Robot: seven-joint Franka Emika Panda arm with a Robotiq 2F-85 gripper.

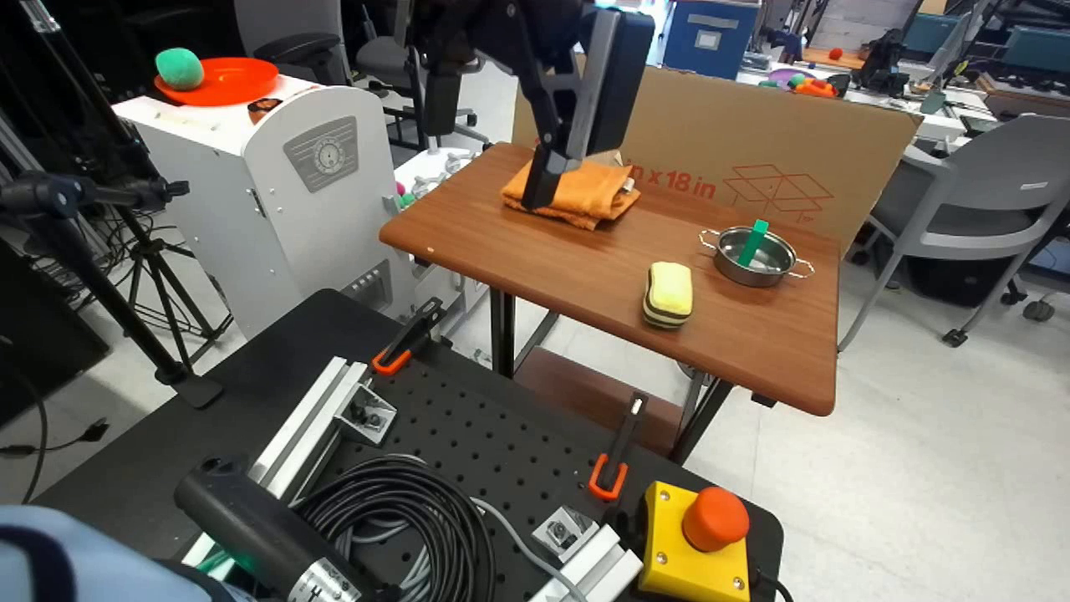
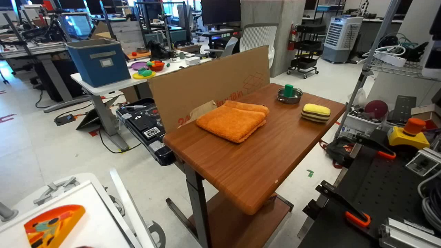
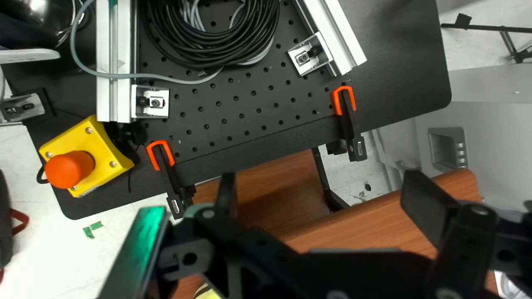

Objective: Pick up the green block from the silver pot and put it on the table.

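Observation:
The green block (image 1: 753,243) stands tilted in the silver pot (image 1: 742,273), its upper end above the rim. Block (image 2: 288,90) and pot (image 2: 290,100) also show in an exterior view, at the table's far end. The brown wooden table (image 1: 535,263) also shows there (image 2: 262,165) and partly in the wrist view (image 3: 357,228). My gripper (image 1: 491,150) is high up, on the towel's side of the table, well away from the pot. In the wrist view my gripper (image 3: 321,182) has its fingers wide apart with nothing between them. Block and pot are out of the wrist view.
A yellow striped pad (image 1: 669,293) lies beside the pot. A folded orange towel (image 2: 232,120) lies on the table. A cardboard sheet (image 1: 719,142) stands along the table's back edge. The black perforated platform (image 3: 249,112) carries clamps, cables and a yellow emergency-stop box (image 3: 89,155).

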